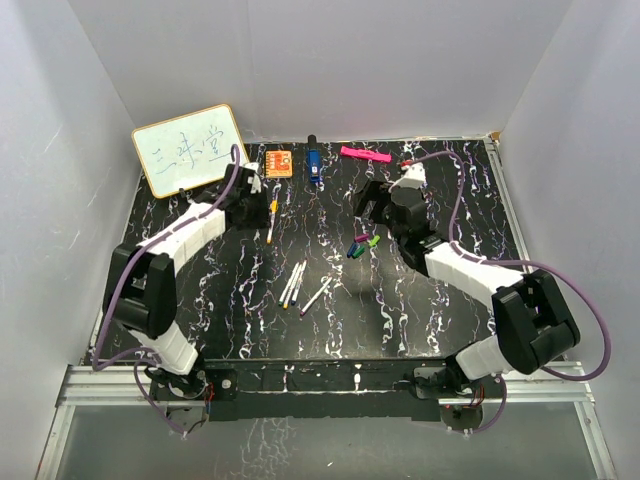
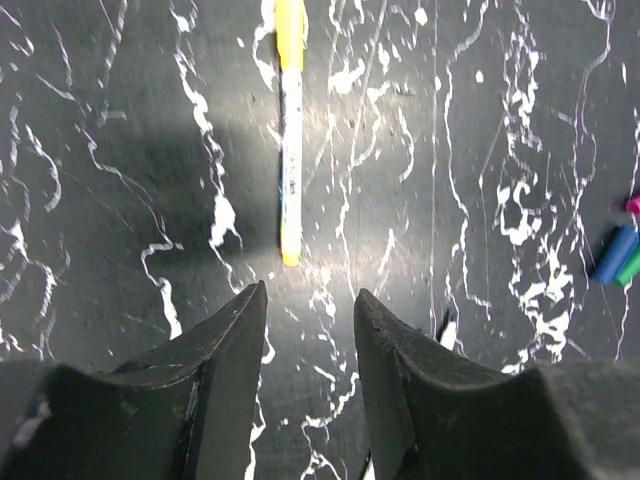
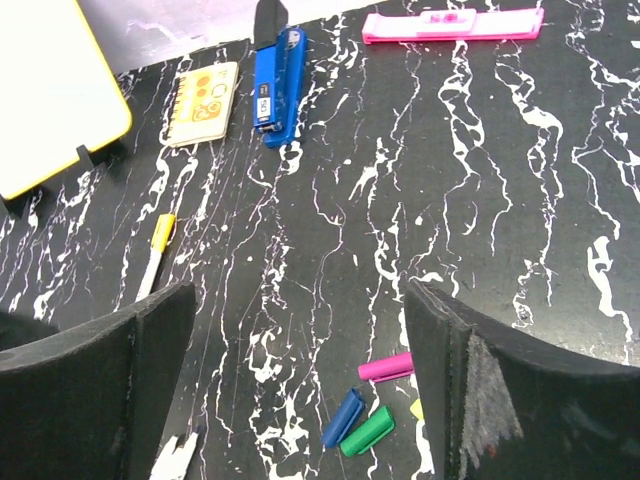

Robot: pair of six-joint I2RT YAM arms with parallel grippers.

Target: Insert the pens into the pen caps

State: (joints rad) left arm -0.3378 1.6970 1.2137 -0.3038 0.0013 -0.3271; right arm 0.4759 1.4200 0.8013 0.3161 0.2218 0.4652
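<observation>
The black marble-look table (image 1: pixel 240 320) is laid out wide, veined in white all over. The left arm (image 1: pixel 195 232) is stretched forward with its elbow bent. The left gripper (image 2: pixel 310 295) is pointed down at the tabletop, to the near left of the blue stapler (image 1: pixel 314 165). Its dark wedge-shaped jaws are parted, only bare table is seen between them, and nothing is held. The right arm (image 1: pixel 455 265) is folded forward likewise. The right gripper (image 3: pixel 300 288) is held to the near right of the stapler, its matte black jaws spread wide and empty. A flat, yellow-rimmed whiteboard (image 1: pixel 190 150) is propped well left of the stapler. A small orange notebook (image 1: pixel 279 162) is lying just left of the stapler, and a long, flat pink bar-shaped tool to its right. A slim white-barrelled, yellow-ended pen (image 2: pixel 290 150) is seen straight ahead of the left fingertips, untouched. Four more pens (image 1: pixel 293 284) are lying loose, well nearer the arm bases than the stapler. The stubby plastic caps (image 3: pixel 367 430), magenta, blue and green, are clustered by the right jaw, to the near right of the stapler.
</observation>
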